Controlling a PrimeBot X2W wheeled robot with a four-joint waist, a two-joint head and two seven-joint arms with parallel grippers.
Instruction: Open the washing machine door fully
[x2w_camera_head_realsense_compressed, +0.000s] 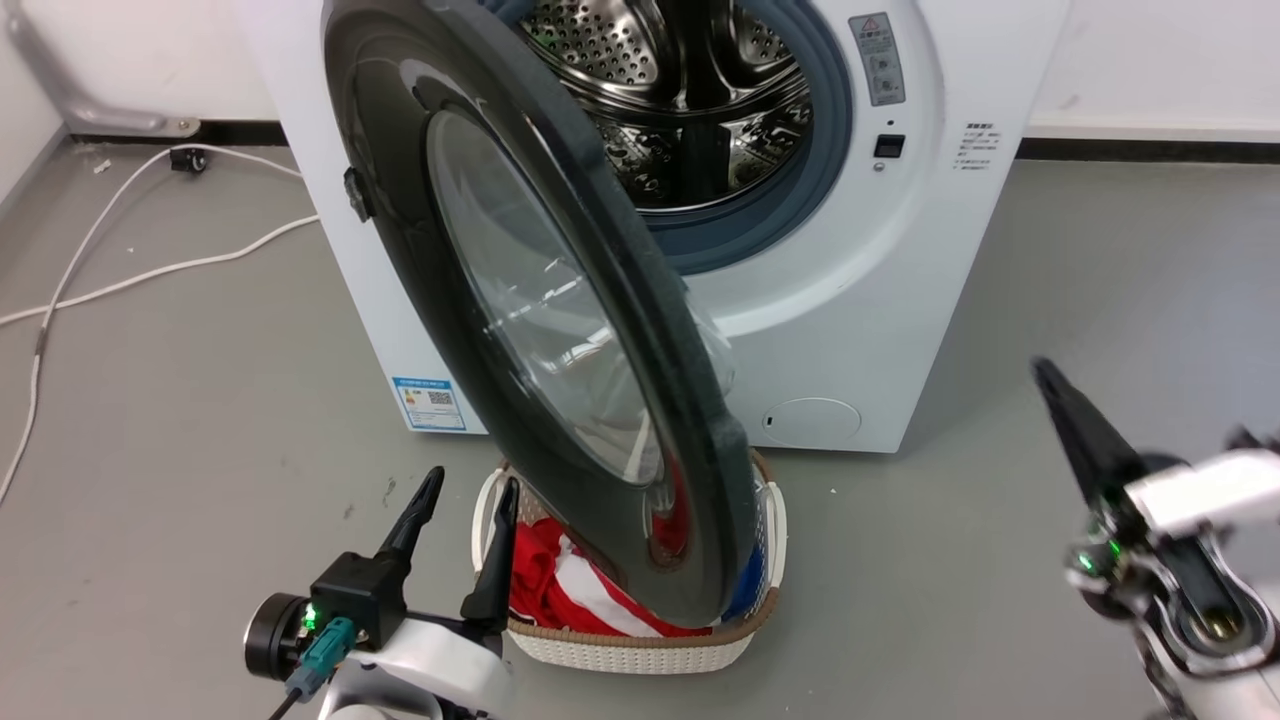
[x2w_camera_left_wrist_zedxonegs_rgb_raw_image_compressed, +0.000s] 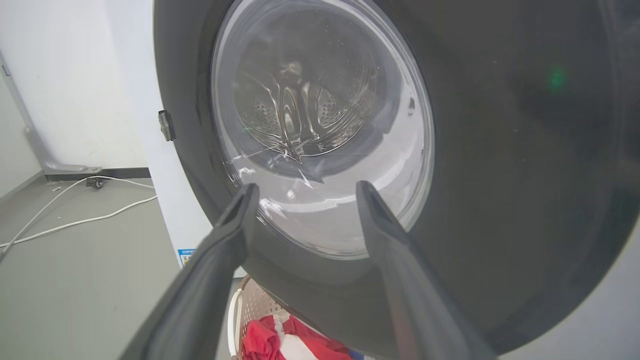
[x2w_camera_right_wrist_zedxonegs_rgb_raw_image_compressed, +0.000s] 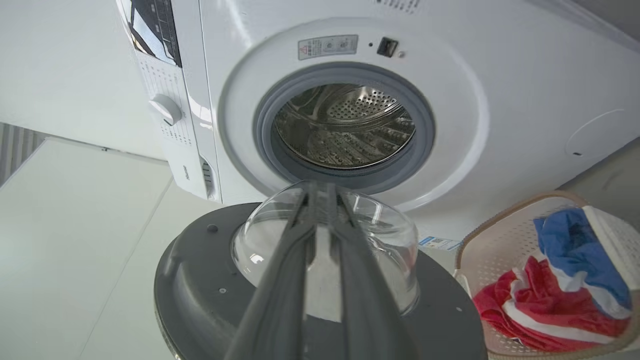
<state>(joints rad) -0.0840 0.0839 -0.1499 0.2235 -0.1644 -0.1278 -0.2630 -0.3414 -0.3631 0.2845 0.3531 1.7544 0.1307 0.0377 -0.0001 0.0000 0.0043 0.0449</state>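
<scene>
The washing machine door (x2w_camera_head_realsense_compressed: 400, 230) stands partly swung out from the white washing machine (x2w_camera_head_realsense_compressed: 860, 300), hinged on its left, and its lower edge hangs over a basket. My left gripper (x2w_camera_head_realsense_compressed: 468, 492) is open just left of that lower edge. In the left wrist view, the left gripper (x2w_camera_left_wrist_zedxonegs_rgb_raw_image_compressed: 306, 186) points at the glossy outer face of the door (x2w_camera_left_wrist_zedxonegs_rgb_raw_image_compressed: 500, 150), with nothing between the fingers. My right gripper (x2w_camera_head_realsense_compressed: 1040, 368) is shut on nothing, out to the right and clear of the door. The right wrist view shows the right gripper (x2w_camera_right_wrist_zedxonegs_rgb_raw_image_compressed: 318, 187) facing the door's inner side (x2w_camera_right_wrist_zedxonegs_rgb_raw_image_compressed: 200, 280) and its glass bowl (x2w_camera_right_wrist_zedxonegs_rgb_raw_image_compressed: 380, 235).
The steel drum (x2w_camera_head_realsense_compressed: 680, 90) is exposed inside its grey rubber ring. A white woven-rimmed laundry basket (x2w_camera_head_realsense_compressed: 640, 650) with red, white and blue cloth sits on the floor under the door. White cables (x2w_camera_head_realsense_compressed: 150, 270) run across the grey floor at the left.
</scene>
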